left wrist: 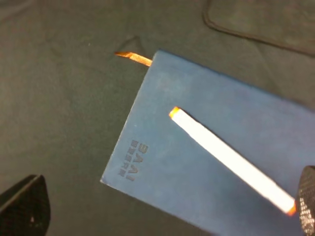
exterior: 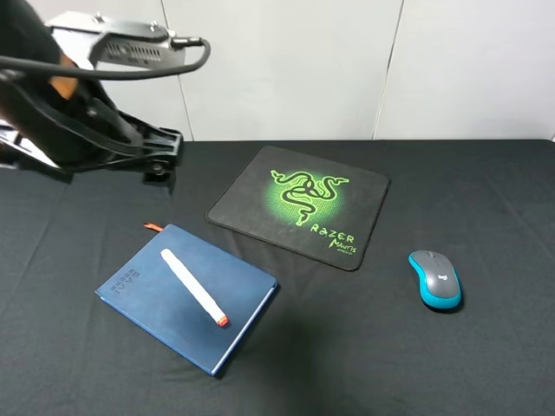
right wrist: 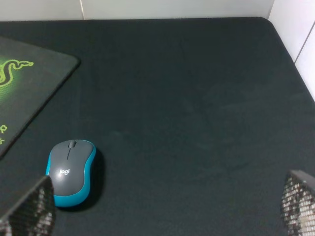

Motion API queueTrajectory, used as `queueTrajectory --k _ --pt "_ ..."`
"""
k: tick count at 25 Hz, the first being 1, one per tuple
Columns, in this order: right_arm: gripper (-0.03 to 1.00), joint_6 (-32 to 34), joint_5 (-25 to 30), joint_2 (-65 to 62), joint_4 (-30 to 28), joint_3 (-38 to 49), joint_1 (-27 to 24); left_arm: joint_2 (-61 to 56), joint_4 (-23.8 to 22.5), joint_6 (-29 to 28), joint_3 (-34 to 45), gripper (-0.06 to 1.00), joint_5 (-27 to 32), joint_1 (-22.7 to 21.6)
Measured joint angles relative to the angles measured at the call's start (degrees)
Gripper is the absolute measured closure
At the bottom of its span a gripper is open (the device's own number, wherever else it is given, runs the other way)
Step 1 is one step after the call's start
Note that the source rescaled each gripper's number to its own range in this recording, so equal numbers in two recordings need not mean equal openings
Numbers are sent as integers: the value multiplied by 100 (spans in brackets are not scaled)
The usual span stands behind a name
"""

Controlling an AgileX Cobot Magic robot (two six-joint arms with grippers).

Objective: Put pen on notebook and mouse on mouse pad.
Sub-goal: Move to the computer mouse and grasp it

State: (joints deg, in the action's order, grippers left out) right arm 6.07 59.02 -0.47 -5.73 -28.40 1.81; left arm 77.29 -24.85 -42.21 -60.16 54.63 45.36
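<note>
Exterior high — cylindrical white pen [exterior: 192, 286] on matte (hardcover) notebook [exterior: 238, 299].

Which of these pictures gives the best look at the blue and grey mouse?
The right wrist view: the mouse is close up, its scroll wheel and white logo clear, lying off the mouse pad. The high view shows the mouse whole but small, right of the pad. The left wrist view does not show it.
</note>
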Motion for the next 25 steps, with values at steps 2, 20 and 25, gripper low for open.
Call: queueTrajectory --k 2,20,25 --pt "-3 0 0 0 11 0 0 -197 141 472 0 -6 101 0" --pt "-3 0 0 0 16 0 0 -2380 1950 3990 7 -6 1245 0" --pt "-3 0 0 0 16 0 0 -3384 2099 4184 294 -6 1252 0"
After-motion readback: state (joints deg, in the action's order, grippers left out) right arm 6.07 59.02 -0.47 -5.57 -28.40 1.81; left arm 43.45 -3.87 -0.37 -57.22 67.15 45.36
